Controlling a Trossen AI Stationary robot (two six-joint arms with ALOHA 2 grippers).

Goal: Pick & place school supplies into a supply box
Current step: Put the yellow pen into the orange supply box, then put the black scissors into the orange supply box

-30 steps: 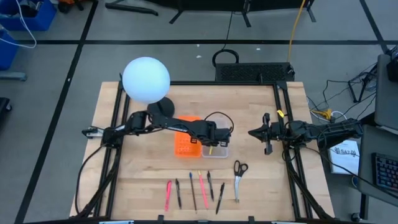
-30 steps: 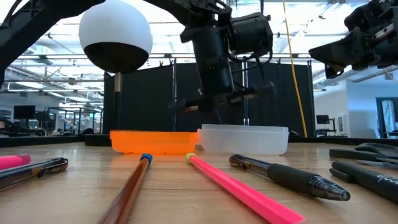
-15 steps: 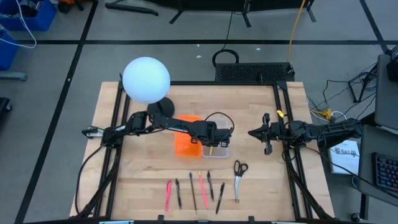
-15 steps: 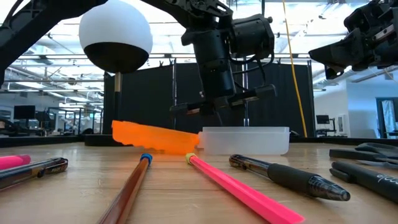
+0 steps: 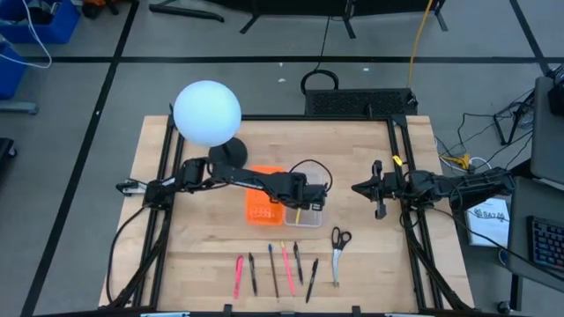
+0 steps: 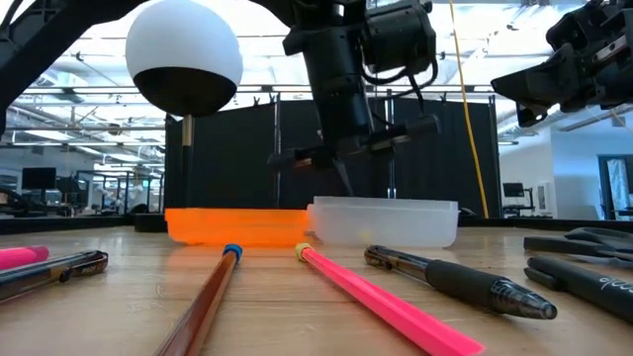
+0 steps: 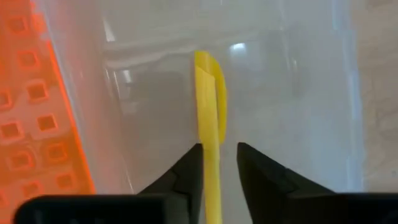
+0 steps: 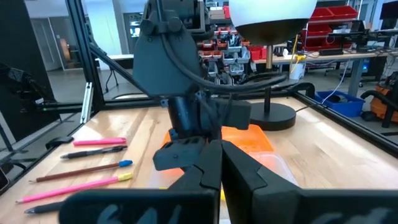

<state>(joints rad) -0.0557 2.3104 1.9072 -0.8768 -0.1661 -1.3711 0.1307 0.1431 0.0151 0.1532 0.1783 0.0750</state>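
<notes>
A robotics lab: red parts bins [image 8: 348, 15], wooden workbenches [image 8: 348, 140], and monitors [image 6: 35, 179] behind the rig.

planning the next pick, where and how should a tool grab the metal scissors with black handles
Grip the small metal scissors with black handles from straight above, fingers across the shut metal blades just below the handle loops. They lie flat on the wooden table with the handles toward the clear plastic tray and bare space either side. The right tool is nearer.
</notes>
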